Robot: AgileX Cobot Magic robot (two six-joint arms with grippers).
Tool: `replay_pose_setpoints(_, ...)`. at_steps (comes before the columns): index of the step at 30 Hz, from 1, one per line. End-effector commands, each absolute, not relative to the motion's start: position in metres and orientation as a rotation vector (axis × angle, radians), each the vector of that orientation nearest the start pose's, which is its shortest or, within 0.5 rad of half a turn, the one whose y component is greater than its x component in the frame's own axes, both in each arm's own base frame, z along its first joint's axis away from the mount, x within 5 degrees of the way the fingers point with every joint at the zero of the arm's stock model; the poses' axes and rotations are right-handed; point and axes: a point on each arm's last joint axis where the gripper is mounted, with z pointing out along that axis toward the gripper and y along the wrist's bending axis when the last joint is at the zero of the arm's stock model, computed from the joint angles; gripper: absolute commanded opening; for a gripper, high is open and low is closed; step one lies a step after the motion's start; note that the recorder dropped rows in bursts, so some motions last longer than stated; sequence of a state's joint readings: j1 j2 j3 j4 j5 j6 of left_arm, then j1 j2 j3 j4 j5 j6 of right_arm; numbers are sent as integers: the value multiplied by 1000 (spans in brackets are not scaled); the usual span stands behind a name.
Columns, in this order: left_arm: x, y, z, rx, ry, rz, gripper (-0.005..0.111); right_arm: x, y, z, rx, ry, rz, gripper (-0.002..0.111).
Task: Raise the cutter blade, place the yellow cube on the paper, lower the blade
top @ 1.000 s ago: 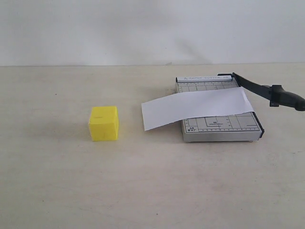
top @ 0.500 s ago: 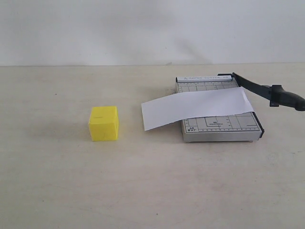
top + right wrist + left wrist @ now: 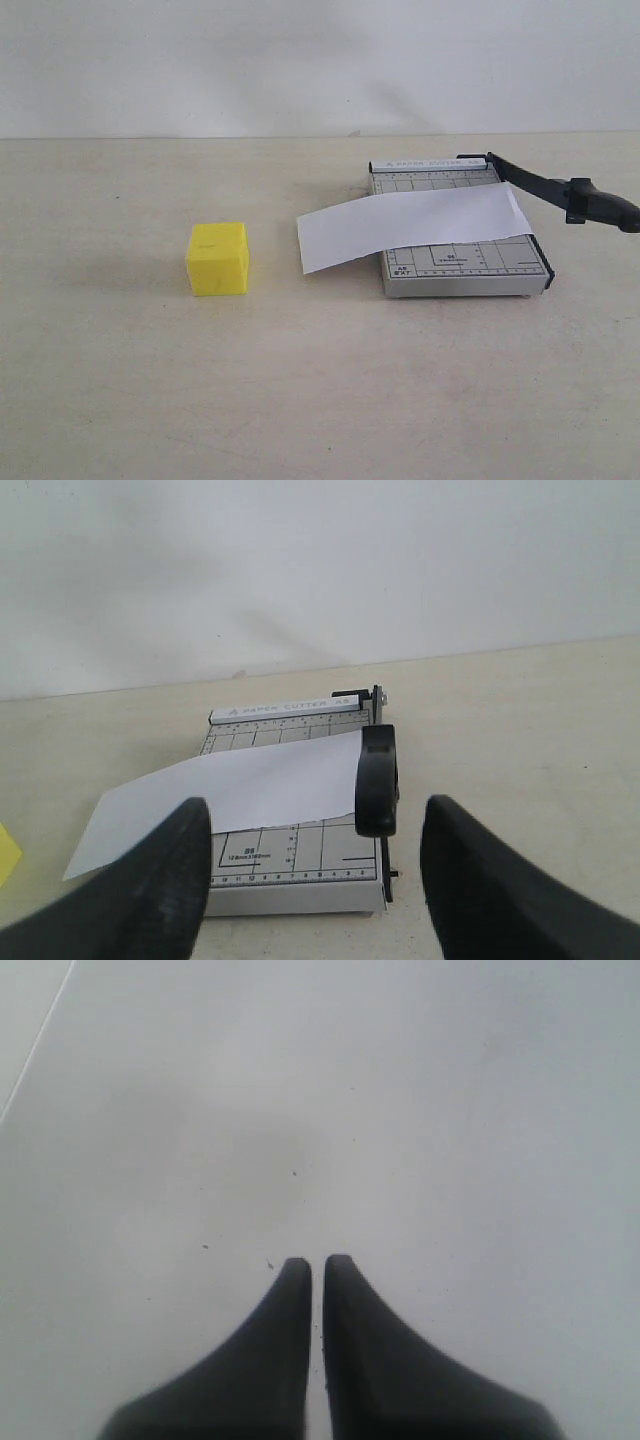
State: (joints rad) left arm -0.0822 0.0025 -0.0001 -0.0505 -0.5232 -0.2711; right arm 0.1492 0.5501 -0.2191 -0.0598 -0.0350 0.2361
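Over on the right of the exterior view sits the grey cutter board (image 3: 470, 262), with the paper (image 3: 410, 228) draped across it so that one end overhangs the board's left edge toward the table (image 3: 320, 400). I read that layout as deliberate: the sheet crosses the cutting edge, so a block set on it would pin it for the cut. The cutter blade (image 3: 545, 187) runs from its hinge at the far corner out past the board's right side. Its thick handle (image 3: 603, 207) hangs clear of the board, which tells me the arm is lifted off the cutting edge rather than pressed flat; how high, I cannot tell. The yellow cube (image 3: 218, 258) stands on bare table well to the left of the paper, touching nothing, so the placing step is not yet done.

Neither arm shows in the exterior view. My right gripper (image 3: 315, 825) has its fingers spread wide and empty. It is lined up straight on the handle's rounded end, which sits between them but farther off, and that framing suits a grab on the handle. My left gripper (image 3: 317, 1265) has its fingers (image 3: 270, 1360) pressed nearly together, holding nothing, tilted up toward the plain wall. Since the cube lies on that arm's side, I judge it the natural one to fetch it, and it must spread those fingers first.
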Motion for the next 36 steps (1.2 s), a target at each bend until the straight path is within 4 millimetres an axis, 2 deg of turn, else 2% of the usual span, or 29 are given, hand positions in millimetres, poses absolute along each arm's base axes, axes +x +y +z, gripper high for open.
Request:
replay_pose_setpoints(1,43,-3,252,-195,1022,-464,4,115,18,247,22,1767,240,58)
replay_pose_setpoints(3,46,-9,248,-110,1118,-443,4,115,18,247,22,1767,240,58)
replay_pose_setpoints(5,47,-17,252,9,1211,-406,4,115,18,247,22,1767,240,58)
replay_pose_setpoints(9,60,-33,277,197,1369,-442,4,115,18,247,22,1767,240,58)
replay_pose_setpoints(12,84,-45,294,340,1504,-459,4,115,18,247,22,1767,240,58)
replay_pose_setpoints(17,149,-61,303,509,1673,-510,4,115,18,247,22,1767,240,58)
replay_pose_setpoints(20,190,-76,293,559,1789,-586,4,115,18,247,22,1767,240,58)
replay_pose_setpoints(25,239,-116,273,716,1857,-606,4,115,18,247,22,1767,240,58)
replay_pose_setpoints(28,261,-146,259,786,1856,-598,4,115,18,247,22,1767,240,58)
replay_pose_setpoints(32,286,-183,250,806,1811,-602,4,115,18,247,22,1767,240,58)
replay_pose_setpoints(36,305,-217,237,891,1757,-576,4,115,18,247,22,1767,240,58)
